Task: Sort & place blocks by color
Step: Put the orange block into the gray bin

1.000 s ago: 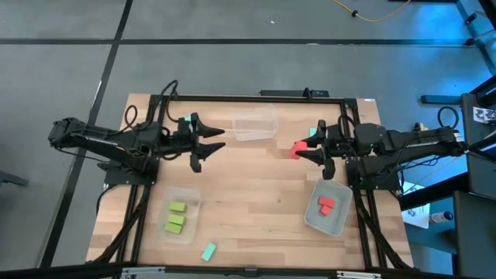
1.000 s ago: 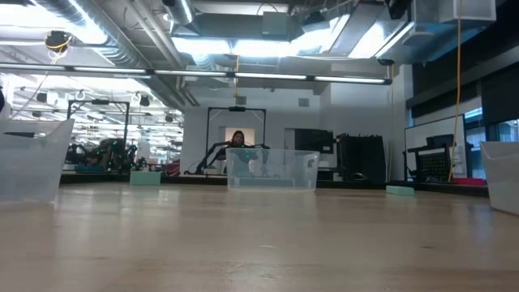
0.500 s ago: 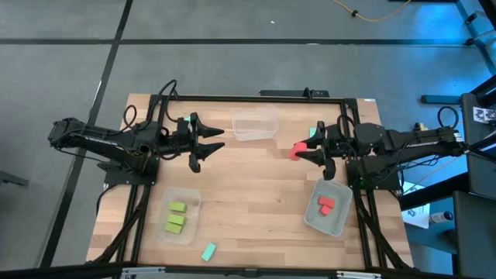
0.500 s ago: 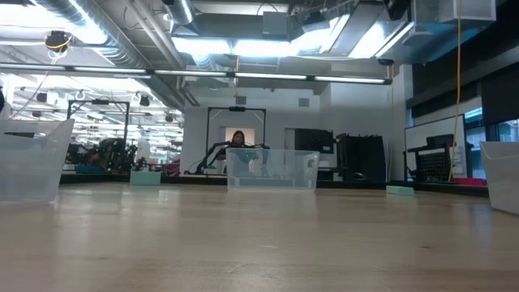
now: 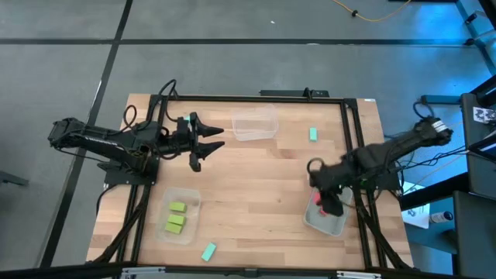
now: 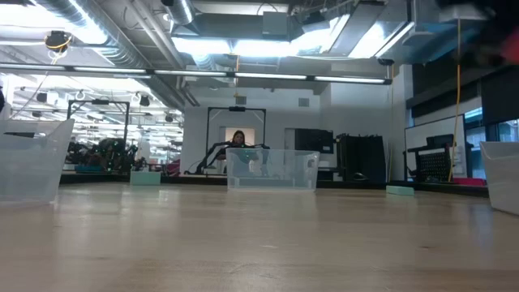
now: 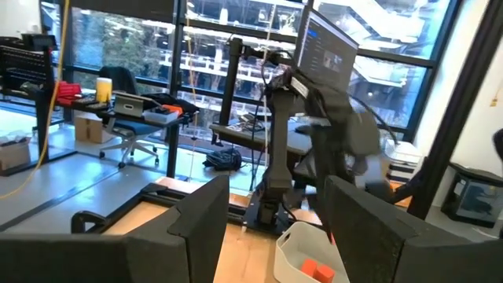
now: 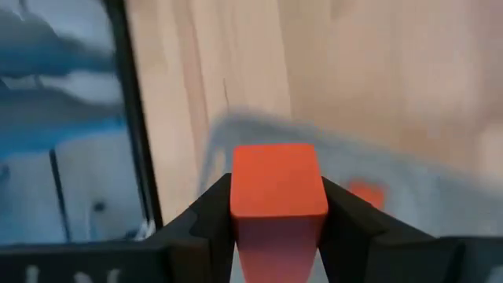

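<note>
High view: relative to the right tub (image 5: 316, 222) at the desk's (image 5: 263, 178) near edge, a teal block (image 5: 208, 251) lies nearest. Right gripper (image 5: 332, 206) above that tub, fingers (image 8: 206, 211) clamping a red block (image 8: 278, 189). Green blocks (image 5: 176, 218) tubbed leftward. Left gripper (image 5: 211, 140) farther, fingers spread, empty. Another teal block (image 5: 312, 134) beyond.

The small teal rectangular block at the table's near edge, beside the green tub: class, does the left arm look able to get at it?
Probably yes. The small teal rectangular block lies alone on bare wood, outside the clear plastic tub of lime green blocks, with nothing over it. The left gripper is open and empty, hovering on that side.
</note>
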Robot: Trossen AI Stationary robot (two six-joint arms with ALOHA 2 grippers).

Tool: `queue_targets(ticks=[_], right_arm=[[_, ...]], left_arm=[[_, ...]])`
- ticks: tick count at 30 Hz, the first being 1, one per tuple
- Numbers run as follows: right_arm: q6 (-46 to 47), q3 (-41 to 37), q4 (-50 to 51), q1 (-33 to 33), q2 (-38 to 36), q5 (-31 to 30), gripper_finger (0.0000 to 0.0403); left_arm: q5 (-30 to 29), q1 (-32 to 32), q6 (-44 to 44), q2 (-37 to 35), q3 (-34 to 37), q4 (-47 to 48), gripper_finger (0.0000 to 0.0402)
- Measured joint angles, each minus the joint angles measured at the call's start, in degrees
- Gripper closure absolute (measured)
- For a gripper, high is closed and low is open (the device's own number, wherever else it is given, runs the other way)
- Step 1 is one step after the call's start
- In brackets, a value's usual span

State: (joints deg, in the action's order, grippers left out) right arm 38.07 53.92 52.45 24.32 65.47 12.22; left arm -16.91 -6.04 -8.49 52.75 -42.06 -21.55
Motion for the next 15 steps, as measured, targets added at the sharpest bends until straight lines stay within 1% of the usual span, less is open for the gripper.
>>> queue_targets(ticks=[3, 8, 12, 15], right_arm=[[5.1, -6.3, -2.9, 3.0, 0.9, 2.7, 0.0267], [15.4, -15.0, -13.5, 4.8, 1.0, 3.4, 0.0267], [20.3, -18.4, -21.4, 4.9, 1.0, 3.8, 0.0267], [22.1, -19.4, -21.5, 5.2, 1.3, 4.0, 0.0267]], left_arm=[[-0.2, 0.0, 0.0, 0.0, 0.0, 0.0, 0.02], [-0.7, 0.0, 0.0, 0.0, 0.0, 0.0, 0.02], [-0.7, 0.0, 0.0, 0.0, 0.0, 0.0, 0.02], [-0.7, 0.0, 0.0, 0.0, 0.0, 0.0, 0.02]])
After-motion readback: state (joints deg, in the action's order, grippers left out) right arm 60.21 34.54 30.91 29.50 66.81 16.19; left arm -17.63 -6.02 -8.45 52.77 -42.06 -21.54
